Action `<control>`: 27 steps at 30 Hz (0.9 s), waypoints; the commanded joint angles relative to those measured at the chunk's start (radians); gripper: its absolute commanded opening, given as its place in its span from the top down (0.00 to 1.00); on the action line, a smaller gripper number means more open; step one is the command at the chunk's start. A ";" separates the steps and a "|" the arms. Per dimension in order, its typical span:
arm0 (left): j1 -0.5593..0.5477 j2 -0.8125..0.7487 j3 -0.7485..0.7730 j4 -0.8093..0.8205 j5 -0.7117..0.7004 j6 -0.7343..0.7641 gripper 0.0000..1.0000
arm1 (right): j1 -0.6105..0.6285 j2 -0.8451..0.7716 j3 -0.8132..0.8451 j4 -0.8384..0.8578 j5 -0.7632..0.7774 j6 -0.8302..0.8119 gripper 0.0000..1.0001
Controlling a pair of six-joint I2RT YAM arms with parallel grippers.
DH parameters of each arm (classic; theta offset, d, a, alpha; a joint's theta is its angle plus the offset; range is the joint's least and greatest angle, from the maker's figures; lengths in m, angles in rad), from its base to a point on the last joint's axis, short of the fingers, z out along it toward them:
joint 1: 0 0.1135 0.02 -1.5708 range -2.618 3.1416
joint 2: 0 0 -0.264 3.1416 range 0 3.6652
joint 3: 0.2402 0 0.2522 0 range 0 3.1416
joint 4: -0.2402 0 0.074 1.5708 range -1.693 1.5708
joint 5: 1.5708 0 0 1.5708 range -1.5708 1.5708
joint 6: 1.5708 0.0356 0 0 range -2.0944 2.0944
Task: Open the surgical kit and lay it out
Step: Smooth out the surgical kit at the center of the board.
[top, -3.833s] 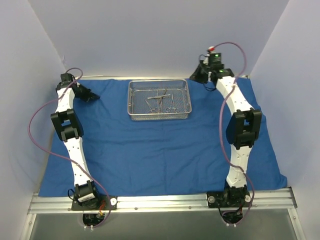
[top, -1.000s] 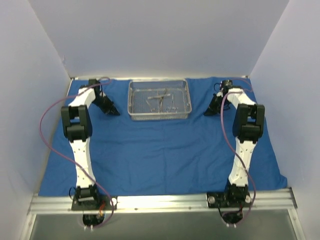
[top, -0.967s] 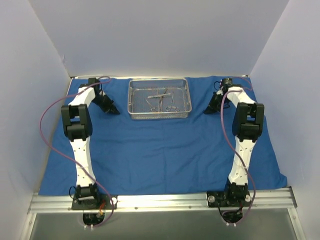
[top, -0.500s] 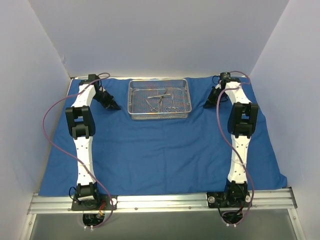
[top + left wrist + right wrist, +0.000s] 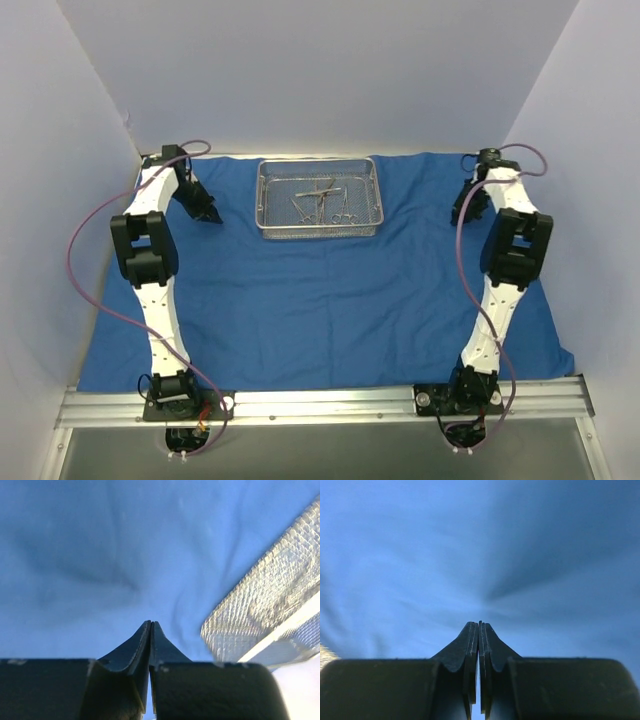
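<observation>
The royal-blue cloth wrap [image 5: 320, 300] lies spread flat over the table. On its far middle stands the silver wire-mesh tray [image 5: 268, 200], with several thin steel ring-handled instruments [image 5: 322, 205] lying inside. My left gripper [image 5: 208, 216] hangs low over the cloth to the left of the tray, shut with nothing between its fingers [image 5: 151, 623]; the tray's mesh wall [image 5: 265, 620] shows on the right of the left wrist view. To the right of the tray my right gripper [image 5: 457, 218] is shut and empty over bare cloth [image 5: 480, 624].
White walls close in the left, right and back of the table. A metal rail [image 5: 320, 405] carrying both arm bases runs along the near edge. Cables loop beside each arm. The cloth's near right corner [image 5: 560, 355] reaches toward the rail.
Both arms have swung outward: the left gripper moved left, away from the tray, and the right gripper moved right toward the cloth's edge. Both stayed shut. The tray has not moved.
</observation>
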 commanded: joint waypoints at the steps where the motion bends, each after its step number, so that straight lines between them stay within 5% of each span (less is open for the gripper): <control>1: 0.025 -0.155 -0.124 0.073 -0.063 0.079 0.90 | -0.092 -0.146 -0.140 -0.022 0.135 -0.025 1.00; 9: 0.074 -0.287 -0.306 0.117 -0.021 0.141 0.83 | -0.178 -0.149 -0.325 0.045 0.272 -0.062 1.00; 17: 0.077 -0.318 -0.233 0.060 -0.047 0.157 0.77 | -0.004 -0.194 -0.094 0.023 0.221 -0.050 0.99; 27: 0.071 -0.211 -0.236 0.362 0.319 0.047 0.83 | 0.135 -0.046 0.083 0.327 -0.153 0.051 0.96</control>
